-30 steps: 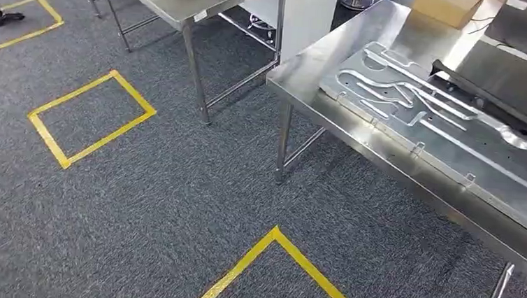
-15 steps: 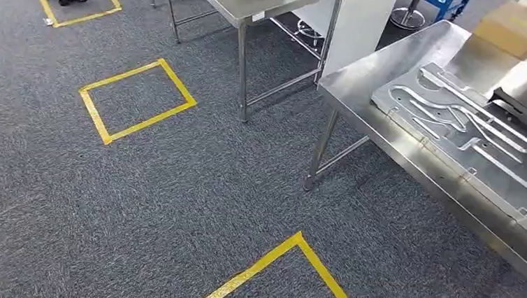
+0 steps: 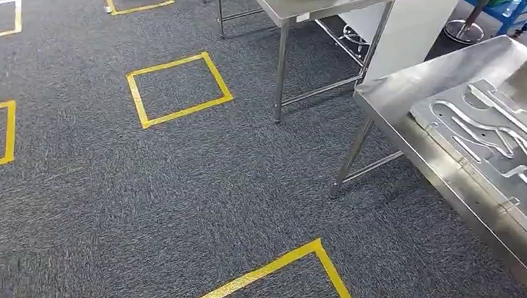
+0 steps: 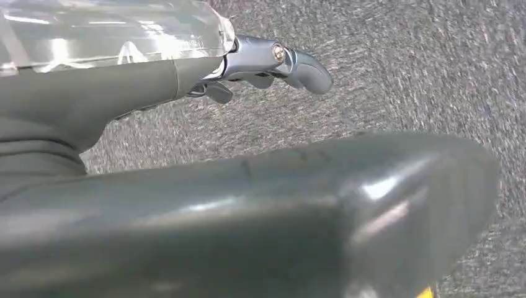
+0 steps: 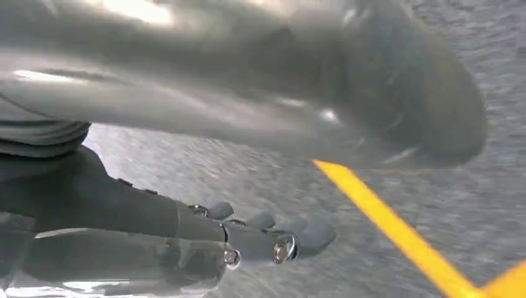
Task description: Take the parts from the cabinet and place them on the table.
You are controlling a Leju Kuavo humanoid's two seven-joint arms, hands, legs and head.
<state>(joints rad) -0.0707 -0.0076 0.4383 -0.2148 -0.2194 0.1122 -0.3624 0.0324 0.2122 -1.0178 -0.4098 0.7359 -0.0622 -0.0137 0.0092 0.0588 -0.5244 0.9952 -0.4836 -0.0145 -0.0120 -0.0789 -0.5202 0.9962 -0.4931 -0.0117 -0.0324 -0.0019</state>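
Presumably walking towards the cabinet: left hand and right hand hanging empty, fingers loosely apart, table alongside.

Steel table cut off rightward

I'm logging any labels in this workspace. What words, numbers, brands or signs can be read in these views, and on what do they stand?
None can be read.
Yellow tape squares on the carpet: plain outlines, no lettering.
Metal plate on the steel table: only grooves.
Small white tag on the far table's edge: too small to read.
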